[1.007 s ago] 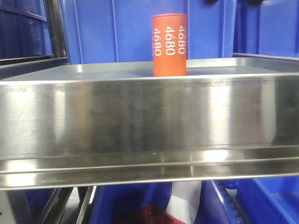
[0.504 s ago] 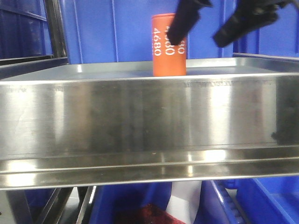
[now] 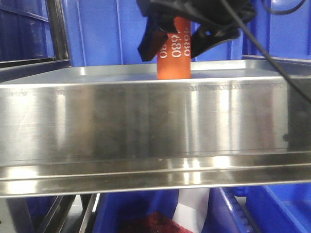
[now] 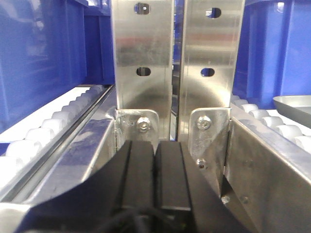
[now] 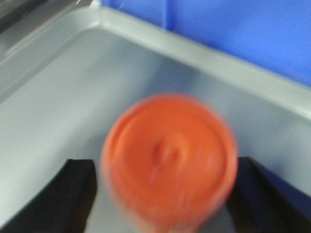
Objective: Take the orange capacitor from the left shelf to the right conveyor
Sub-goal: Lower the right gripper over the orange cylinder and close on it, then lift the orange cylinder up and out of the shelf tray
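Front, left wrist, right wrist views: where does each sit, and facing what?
Front: low before the left shelf, facing its steel lip level-on; orange capacitor and right pincer above.
Left wrist: looks along its shut left pincer at steel uprights between roller tracks.
Right wrist: blurred, straight down on the capacitor's top, own fingers flanking it.
Shared: front and right wrist both show capacitor, shelf, right pincer.

1. The small orange cylindrical capacitor (image 3: 174, 60) (image 5: 170, 160), printed with white "4680" numerals, stands upright on the shelf's flat top near its front edge.
2. The wide, shiny stainless-steel shelf (image 3: 97, 121) (image 5: 43, 111) has a raised reflective front lip and a grey top.
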Controlling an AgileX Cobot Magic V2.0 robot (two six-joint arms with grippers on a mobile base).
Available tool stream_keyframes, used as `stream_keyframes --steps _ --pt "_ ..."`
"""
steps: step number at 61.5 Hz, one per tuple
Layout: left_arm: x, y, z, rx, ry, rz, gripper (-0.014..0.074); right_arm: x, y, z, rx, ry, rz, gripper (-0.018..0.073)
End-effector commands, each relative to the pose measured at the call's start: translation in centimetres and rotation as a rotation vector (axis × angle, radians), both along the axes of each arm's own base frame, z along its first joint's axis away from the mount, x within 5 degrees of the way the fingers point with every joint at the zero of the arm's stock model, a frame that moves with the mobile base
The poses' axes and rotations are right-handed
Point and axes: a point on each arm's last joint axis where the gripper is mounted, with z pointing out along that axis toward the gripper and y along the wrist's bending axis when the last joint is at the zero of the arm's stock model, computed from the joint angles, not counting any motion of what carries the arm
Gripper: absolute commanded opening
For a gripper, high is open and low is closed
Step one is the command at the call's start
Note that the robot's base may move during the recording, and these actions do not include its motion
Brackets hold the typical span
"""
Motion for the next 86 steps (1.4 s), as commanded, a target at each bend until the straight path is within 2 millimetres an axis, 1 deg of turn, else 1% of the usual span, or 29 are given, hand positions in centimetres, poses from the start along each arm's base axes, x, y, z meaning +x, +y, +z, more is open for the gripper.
stream_keyframes --steps 1,2,6,7,11,16,21,25,29,30,35,39,40,41,47,54,61,62,70,77,86 --pt "-0.2 0.0 1.0 -0.01 -0.096 -0.004 -0.0105 0.4 0.1 2.7 0.078 -0.13 -0.015 0.0321" --pt "-0.2 0.0 1.0 -0.01 -0.096 -0.004 -0.0105 0.4 0.1 2.7 0.078 -0.13 -0.016 0.0251" --pt "-0.2 0.0 1.0 -0.01 -0.096 -0.004 -0.0105 0.4 0.0 2.7 0.077 -0.128 -0.017 0.0057" --pt "-0.2 0.0 1.0 -0.017 -0.095 -0.005 -0.0105 0.4 0.0 2.7 0.077 -0.127 -0.017 0.0028" --pt "-0.2 0.0 1.0 -0.01 -0.096 -0.004 -0.0105 0.4 0.0 2.8 0.081 -0.129 -0.019 0.0076" --pt "-0.2 0.0 1.0 -0.01 -0.096 -0.004 -0.0105 0.1 -0.2 3.3 0.089 -0.14 -0.018 0.005" --pt "-0.2 0.0 1.0 -0.01 -0.096 -0.004 -0.0105 -0.5 -0.6 4.3 0.102 -0.161 -0.016 0.0051" --pt "-0.2 0.0 1.0 -0.01 -0.096 -0.004 -0.0105 -1.5 -1.2 5.8 0.119 -0.185 -0.01 0.0051" --pt "-0.2 0.0 1.0 -0.01 -0.096 -0.004 -0.0105 -2.6 -1.8 6.8 0.126 -0.195 -0.004 0.0051" --pt "-0.2 0.0 1.0 -0.01 -0.096 -0.004 -0.0105 -3.2 -2.3 7.5 0.134 -0.205 -0.001 0.0051" --pt "-0.2 0.0 1.0 -0.01 -0.096 -0.004 -0.0105 -5.5 -3.8 8.9 0.163 -0.25 0.002 0.0053" --pt "-0.2 0.0 1.0 -0.01 -0.096 -0.004 -0.0105 -7.4 -5.1 9.7 0.185 -0.296 0.001 0.0057" --pt "-0.2 0.0 1.0 -0.01 -0.096 -0.004 -0.0105 -7.9 -5.4 9.6 0.188 -0.303 0.001 0.0057" --pt "-0.2 0.0 1.0 -0.01 -0.096 -0.004 -0.0105 -8.6 -5.9 10.0 0.202 -0.324 0.0 0.0057" --pt "-0.2 0.0 1.0 -0.01 -0.096 -0.004 -0.0105 -11.9 -8.1 10.5 0.244 -0.387 -0.002 0.0057" --pt "-0.2 0.0 1.0 -0.01 -0.096 -0.004 -0.0105 -15.9 -10.8 10.3 0.292 -0.459 0.0 0.0057" --pt "-0.2 0.0 1.0 -0.01 -0.096 -0.004 -0.0105 -19.1 -13.0 9.8 0.333 -0.544 0.0 0.0057" --pt "-0.2 0.0 1.0 -0.01 -0.096 -0.004 -0.0105 -19.8 -13.5 9.9 0.341 -0.57 0.0 0.0057" --pt "-0.2 0.0 1.0 -0.01 -0.096 -0.004 -0.0105 -23.3 -15.9 8.1 0.364 -0.682 -0.002 0.0057" --pt "-0.2 0.0 1.0 -0.01 -0.096 -0.004 -0.0105 -25.8 -17.6 6.6 0.416 -0.775 -0.009 0.0057" --pt "-0.2 0.0 1.0 -0.01 -0.096 -0.004 -0.0105 -26.9 -18.5 5.1 0.403 -0.846 -0.016 0.0057"
